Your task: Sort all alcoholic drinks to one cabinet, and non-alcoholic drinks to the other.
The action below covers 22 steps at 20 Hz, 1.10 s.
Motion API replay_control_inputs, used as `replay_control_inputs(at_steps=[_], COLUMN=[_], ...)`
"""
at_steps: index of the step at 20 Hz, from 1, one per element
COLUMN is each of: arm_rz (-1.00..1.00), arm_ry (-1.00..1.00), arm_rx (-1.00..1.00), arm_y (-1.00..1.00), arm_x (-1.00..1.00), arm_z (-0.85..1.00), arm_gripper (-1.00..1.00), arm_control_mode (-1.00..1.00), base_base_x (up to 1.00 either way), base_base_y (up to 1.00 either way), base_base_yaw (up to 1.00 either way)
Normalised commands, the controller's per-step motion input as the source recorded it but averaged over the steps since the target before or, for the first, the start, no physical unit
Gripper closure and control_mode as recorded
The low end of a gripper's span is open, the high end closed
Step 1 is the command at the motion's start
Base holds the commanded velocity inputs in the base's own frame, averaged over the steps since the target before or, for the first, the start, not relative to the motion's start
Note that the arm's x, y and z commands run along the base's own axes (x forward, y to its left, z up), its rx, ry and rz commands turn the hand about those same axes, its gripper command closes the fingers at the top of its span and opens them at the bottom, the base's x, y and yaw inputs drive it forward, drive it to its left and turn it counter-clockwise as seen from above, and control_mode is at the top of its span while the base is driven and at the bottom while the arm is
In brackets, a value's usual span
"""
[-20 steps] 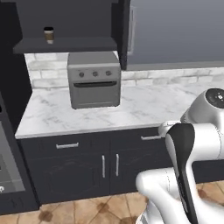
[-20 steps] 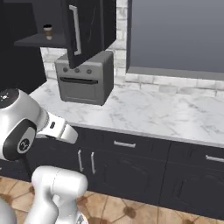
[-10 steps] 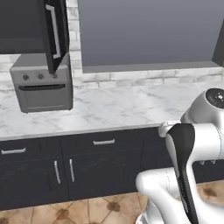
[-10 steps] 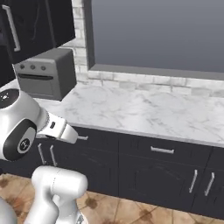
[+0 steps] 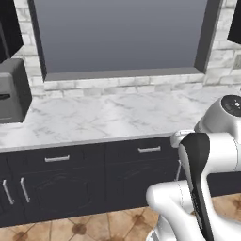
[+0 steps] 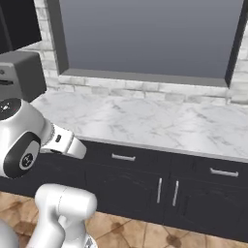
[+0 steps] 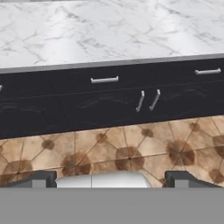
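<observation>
Gripper (image 7: 111,177): the two dark finger tips stand far apart at the bottom of the hand view, with nothing between them; released and carrying nothing
Arm: folded close over the white base in both base views, the hand aimed low at the cabinet fronts and floor, which I read as a tucked pose for driving rather than a reach
Counter: the white marble-veined countertop (image 5: 108,117) runs across under a large grey window panel (image 5: 122,35) set in pale brick
Toaster oven: the grey boxy countertop oven (image 6: 22,75) sits at the left end of the counter, against the wall
Lower fronts: black drawers with small horizontal silver handles (image 7: 104,80) and black doors with short upright handles (image 7: 148,100) sit under the counter, above the brown patterned tile floor (image 7: 118,148); these aren't the sorting cabinets
Wall cabinet: a black wall cabinet corner (image 5: 235,23) shows at the upper right of the left base view; its inside is out of frame
Task things: no bottle, coffee cup or milk carton can be made out here, so I can't say where they stand
Stage: judged from the empty grip, between pickups, with the next drink yet to be fetched
</observation>
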Motion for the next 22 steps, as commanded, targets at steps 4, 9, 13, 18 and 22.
replay_control_inputs(at_steps=[4,9,13,18,22], arm_rz=[0.00,0.00,0.00,0.00,0.00], arm_ry=[0.00,0.00,0.00,0.00,0.00], arm_rx=[0.00,0.00,0.00,0.00,0.00], arm_y=[0.00,0.00,0.00,0.00,0.00], arm_x=[0.00,0.00,0.00,0.00,0.00], arm_z=[0.00,0.00,0.00,0.00,0.00], arm_gripper=[-1.00,-1.00,-1.00,-1.00,-1.00], arm_control_mode=[1.00,1.00,1.00,1.00,1.00], base_base_x=[0.00,0.00,0.00,-0.05,-0.09], base_base_y=[-1.00,-1.00,-1.00,-1.00,-1.00], base_base_yaw=[0.00,0.00,0.00,0.00,0.00])
